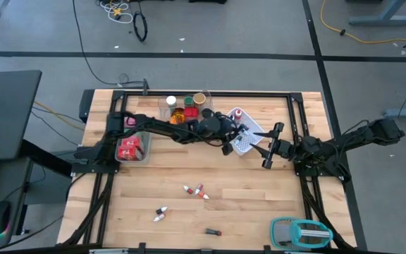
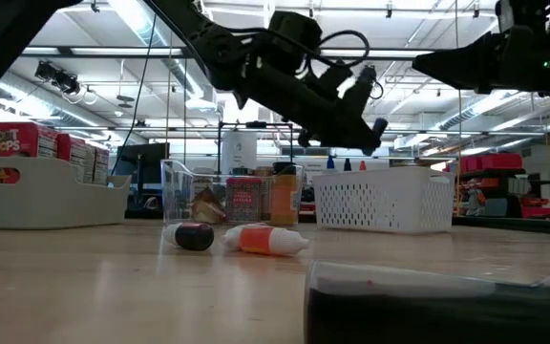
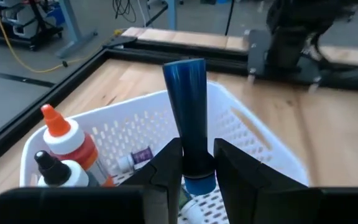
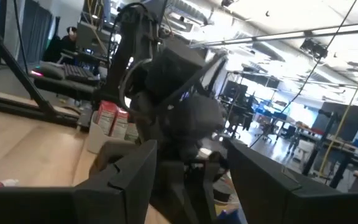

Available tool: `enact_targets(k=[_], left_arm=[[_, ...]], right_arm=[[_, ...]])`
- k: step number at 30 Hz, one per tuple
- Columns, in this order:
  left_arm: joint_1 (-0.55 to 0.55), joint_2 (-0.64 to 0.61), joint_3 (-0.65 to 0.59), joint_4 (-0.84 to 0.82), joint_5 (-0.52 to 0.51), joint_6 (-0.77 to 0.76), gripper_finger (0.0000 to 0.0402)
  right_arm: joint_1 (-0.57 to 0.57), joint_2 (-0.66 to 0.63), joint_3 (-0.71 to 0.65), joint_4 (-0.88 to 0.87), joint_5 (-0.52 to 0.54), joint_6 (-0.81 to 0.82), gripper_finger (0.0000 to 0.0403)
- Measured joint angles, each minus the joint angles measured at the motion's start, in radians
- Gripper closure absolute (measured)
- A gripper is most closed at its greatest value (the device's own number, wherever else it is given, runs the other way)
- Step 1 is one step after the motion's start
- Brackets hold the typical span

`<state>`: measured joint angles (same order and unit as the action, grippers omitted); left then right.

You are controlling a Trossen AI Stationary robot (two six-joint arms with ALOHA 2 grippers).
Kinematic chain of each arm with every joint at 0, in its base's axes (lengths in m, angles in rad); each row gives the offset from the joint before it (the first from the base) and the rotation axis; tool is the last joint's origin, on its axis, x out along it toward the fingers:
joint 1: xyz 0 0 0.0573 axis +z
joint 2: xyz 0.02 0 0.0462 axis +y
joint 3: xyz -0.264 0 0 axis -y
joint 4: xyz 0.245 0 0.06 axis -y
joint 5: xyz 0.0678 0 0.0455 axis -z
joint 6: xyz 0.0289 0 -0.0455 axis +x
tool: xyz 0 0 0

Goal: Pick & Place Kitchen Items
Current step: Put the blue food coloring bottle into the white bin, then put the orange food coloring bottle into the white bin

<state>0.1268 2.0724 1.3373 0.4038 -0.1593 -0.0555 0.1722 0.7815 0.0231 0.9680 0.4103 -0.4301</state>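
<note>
The left end effector (image 3: 191, 165) hangs over the white mesh basket (image 3: 253, 134), its fingers pinching a blue bottle (image 3: 188, 112) by the capped end so that the body points away from the wrist. In the high view this end effector (image 1: 232, 137) sits above the basket (image 1: 247, 141) near the back of the table (image 1: 189, 212), clear of the basket floor. The step in hand looks like the placing half of a pick and place: the bottle is carried and not yet set down. Inside the basket already lie an orange-capped bottle (image 3: 67, 140), a black-capped bottle (image 3: 58, 174) and a small vial (image 3: 134, 160). The next move likely calls for lowering the bottle into a free spot away from those, then spreading the fingers to let it go. The right end effector (image 1: 272, 147) waits just beside the basket with its fingers spread and nothing between them. Several small vials (image 1: 196, 190) remain loose on the table, well apart from the basket, probably to be fetched after.
</note>
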Motion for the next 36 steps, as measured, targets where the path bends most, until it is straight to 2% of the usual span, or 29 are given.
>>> enact_targets(k=[6, 15, 19, 24, 26, 30, 36], left_arm=[[0.017, 0.028, 0.019, -0.056, -0.005, 0.012, 0.0295], [0.024, 0.025, 0.020, -0.128, -0.002, 0.011, 0.0221], [-0.002, -0.040, 0.019, -0.208, 0.041, 0.023, 0.0206], [-0.047, -0.193, 0.018, -0.431, 0.048, -0.034, 0.0210], [-0.074, -0.268, 0.019, -0.485, 0.014, -0.014, 0.0216], [-0.161, -0.407, 0.016, -0.576, -0.148, 0.044, 0.0227], [-0.311, -0.571, -0.065, -0.617, -0.305, 0.079, 0.0236]], right_arm=[[-0.006, 0.000, 0.000, -0.003, 0.008, -0.012, 0.0195], [-0.006, 0.000, 0.000, -0.006, 0.018, -0.012, 0.0195], [-0.006, 0.000, 0.000, -0.006, 0.018, -0.013, 0.0195], [-0.006, 0.000, 0.000, -0.006, 0.018, -0.011, 0.0195], [-0.006, 0.000, 0.000, -0.011, 0.019, 0.003, 0.0195], [-0.006, 0.000, 0.000, -0.012, 0.019, 0.008, 0.0195], [-0.006, 0.000, 0.000, -0.013, 0.018, 0.033, 0.0195]])
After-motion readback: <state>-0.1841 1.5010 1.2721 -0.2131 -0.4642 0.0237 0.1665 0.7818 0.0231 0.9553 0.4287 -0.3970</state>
